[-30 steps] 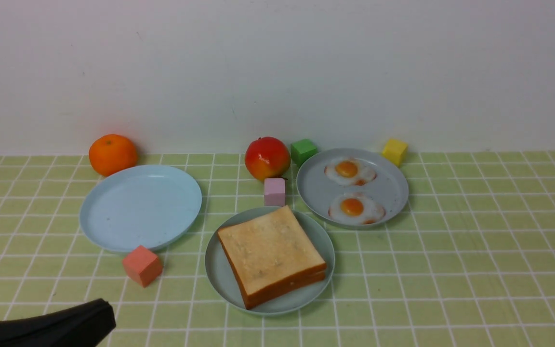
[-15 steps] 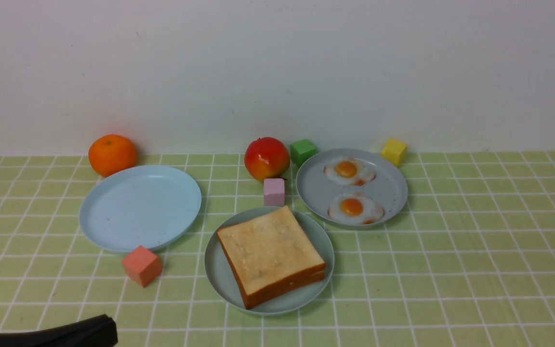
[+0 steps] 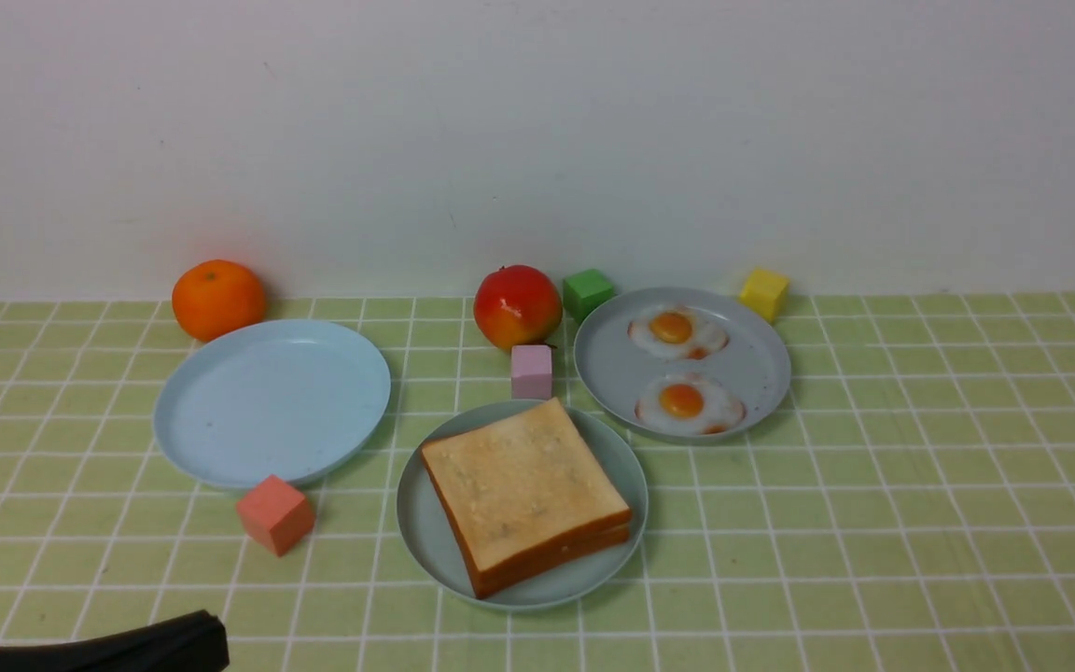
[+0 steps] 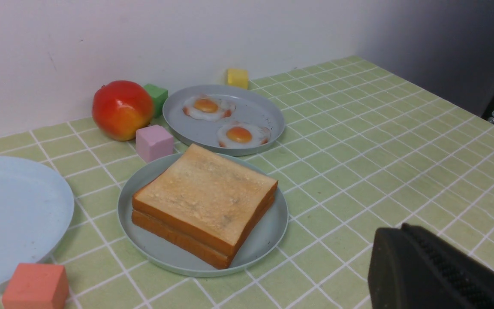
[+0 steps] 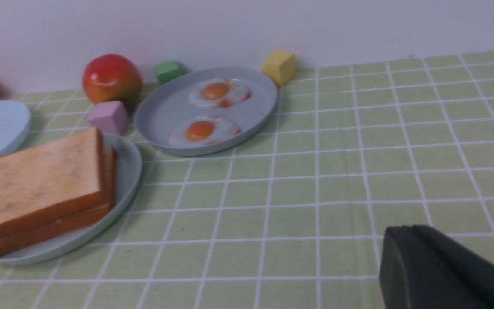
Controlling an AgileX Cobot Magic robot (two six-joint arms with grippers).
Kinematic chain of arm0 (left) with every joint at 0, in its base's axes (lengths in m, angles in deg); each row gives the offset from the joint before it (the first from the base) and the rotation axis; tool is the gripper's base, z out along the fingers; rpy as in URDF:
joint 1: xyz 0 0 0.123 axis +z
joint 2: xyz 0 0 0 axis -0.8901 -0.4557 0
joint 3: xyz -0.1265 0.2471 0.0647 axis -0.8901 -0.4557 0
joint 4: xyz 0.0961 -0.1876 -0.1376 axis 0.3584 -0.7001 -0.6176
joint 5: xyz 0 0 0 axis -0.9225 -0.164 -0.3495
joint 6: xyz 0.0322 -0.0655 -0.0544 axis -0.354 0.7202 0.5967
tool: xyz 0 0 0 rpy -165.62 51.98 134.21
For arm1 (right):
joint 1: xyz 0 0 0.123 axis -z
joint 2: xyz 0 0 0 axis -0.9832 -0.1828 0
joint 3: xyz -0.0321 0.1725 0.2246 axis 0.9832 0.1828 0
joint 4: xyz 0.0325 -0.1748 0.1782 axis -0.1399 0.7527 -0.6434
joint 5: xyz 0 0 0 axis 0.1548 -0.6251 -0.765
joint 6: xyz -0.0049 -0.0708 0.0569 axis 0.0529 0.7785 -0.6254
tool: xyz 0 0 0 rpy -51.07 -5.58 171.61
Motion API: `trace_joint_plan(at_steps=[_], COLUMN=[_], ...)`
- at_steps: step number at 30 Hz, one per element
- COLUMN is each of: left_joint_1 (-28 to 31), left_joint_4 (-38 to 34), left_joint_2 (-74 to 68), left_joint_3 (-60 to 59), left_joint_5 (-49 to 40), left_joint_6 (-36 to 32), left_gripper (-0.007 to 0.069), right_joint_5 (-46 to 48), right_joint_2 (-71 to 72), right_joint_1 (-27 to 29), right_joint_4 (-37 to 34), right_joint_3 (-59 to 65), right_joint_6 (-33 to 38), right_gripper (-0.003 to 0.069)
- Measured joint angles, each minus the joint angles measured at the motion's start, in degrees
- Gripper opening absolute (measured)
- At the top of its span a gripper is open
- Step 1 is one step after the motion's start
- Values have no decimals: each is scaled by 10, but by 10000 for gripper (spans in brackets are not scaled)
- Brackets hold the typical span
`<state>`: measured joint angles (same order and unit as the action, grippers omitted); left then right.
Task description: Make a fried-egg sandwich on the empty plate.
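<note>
Two toast slices (image 3: 523, 485) lie stacked on the mint-green plate (image 3: 416, 541) at the table's middle front. The seam between them shows in the left wrist view, toast (image 4: 204, 201), and no egg is visible in the seam. Two fried eggs (image 3: 677, 329) (image 3: 687, 403) rest on the grey-blue plate (image 3: 612, 364) behind and to the right. My left gripper (image 3: 211, 635) hovers at the front left corner, shut and holding nothing, well clear of the plates. My right gripper (image 5: 405, 229) appears only in its wrist view, shut and holding nothing, over bare tablecloth to the right of the toast (image 5: 45, 184).
A bare sky-blue plate (image 3: 272, 401) lies at the left with a salmon cube (image 3: 276, 513) at its front rim. An orange (image 3: 218, 299), an apple (image 3: 517, 306), a green cube (image 3: 588, 292) and a yellow cube (image 3: 764, 293) line the back wall. A pink cube (image 3: 532, 371) touches the mint plate's far rim.
My left gripper sank lower toward the front edge of the view, then held still. Plates, toast and eggs have not moved.
</note>
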<state>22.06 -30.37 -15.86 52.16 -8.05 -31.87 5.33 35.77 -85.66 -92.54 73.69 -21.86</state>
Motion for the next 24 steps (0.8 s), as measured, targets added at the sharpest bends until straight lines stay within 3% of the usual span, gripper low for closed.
trace_joint_plan(at_steps=[5, 24], left_joint_1=[0, 0], left_joint_4=[0, 0], left_joint_2=[0, 0], left_joint_3=[0, 0], left_joint_5=[-1, -4], left_joint_6=[0, 0], left_gripper=[-6, 3], right_joint_5=[31, 58], right_joint_2=[82, 90], right_joint_1=[32, 33], right_joint_4=[0, 0], right_joint_3=[70, 66], right_joint_6=[1, -8], right_gripper=[-13, -8])
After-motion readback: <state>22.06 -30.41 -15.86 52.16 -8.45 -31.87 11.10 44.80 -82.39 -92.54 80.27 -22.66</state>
